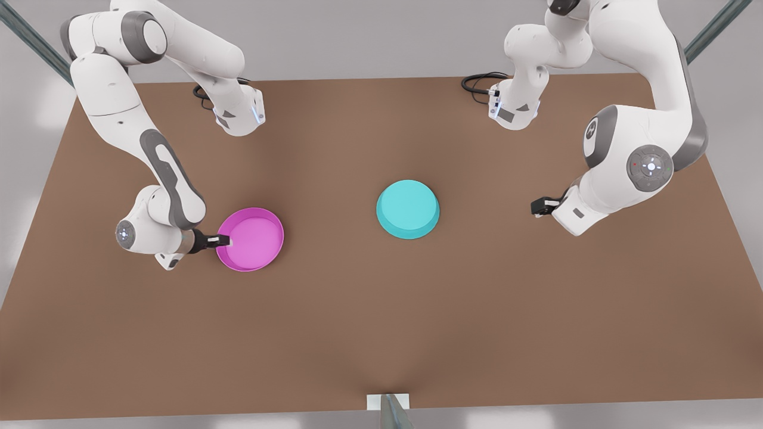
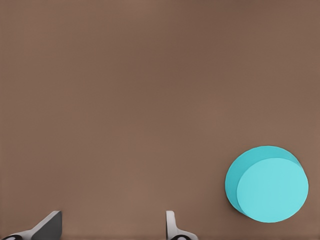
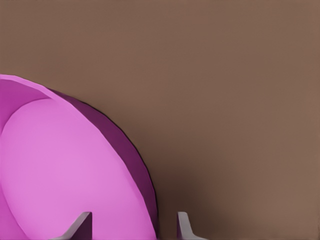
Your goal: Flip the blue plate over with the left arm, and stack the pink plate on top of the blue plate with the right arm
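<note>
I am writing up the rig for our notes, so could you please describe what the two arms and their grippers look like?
Both arms have glossy white rounded shells with grey joint bands, and round grey joint caps with small lights. Black cables loop at each base. The right gripper, by the pink plate, and the left gripper, apart from the blue plate, are black, with slim grey fingers in the wrist views.

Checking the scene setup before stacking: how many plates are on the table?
2. The pink plate lies rim-up toward the front view's left, with the right claw straddling its rim. The blue plate lies upside down near the middle.
</note>
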`<state>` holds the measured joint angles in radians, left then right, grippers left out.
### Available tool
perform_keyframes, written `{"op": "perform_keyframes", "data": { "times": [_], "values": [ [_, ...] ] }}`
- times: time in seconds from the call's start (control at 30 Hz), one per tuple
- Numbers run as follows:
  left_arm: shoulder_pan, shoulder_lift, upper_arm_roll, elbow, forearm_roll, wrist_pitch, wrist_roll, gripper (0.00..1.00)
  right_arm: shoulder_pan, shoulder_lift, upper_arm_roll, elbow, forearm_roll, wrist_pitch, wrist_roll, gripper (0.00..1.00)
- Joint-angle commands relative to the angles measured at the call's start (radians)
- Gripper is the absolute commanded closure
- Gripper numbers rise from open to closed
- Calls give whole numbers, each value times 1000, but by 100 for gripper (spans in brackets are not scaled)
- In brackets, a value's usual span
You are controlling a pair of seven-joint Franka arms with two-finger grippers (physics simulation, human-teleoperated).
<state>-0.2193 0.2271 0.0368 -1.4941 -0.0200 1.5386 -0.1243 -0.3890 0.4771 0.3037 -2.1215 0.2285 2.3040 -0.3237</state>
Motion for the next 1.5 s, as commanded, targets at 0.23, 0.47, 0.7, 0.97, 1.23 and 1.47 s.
{"op": "perform_keyframes", "data": {
  "times": [0.23, 0.47, 0.7, 0.97, 1.23, 1.47],
  "values": [
    [0, 1, 0, 0, 0, 0, 0, 0, 2, 15, -1, 18, 0, -6, 0, 40],
    [-2, 1, 0, -2, 0, -2, 0, 0, -1, 18, 0, 21, -2, -11, -1, 64],
    [-2, 1, 0, -3, 0, -8, 0, 0, 1, 18, -1, 23, -2, -9, -1, 68],
    [-2, 5, 0, -3, 0, -11, -2, 0, -1, 20, -1, 23, -2, -11, -1, 66],
    [-2, 5, 0, -3, 0, -18, -2, 0, 4, 26, -2, 25, -3, -11, -1, 65],
    [-2, 5, 0, -3, 0, -21, -2, 0, 6, 34, -2, 32, -6, -11, -1, 69]
  ]
}}
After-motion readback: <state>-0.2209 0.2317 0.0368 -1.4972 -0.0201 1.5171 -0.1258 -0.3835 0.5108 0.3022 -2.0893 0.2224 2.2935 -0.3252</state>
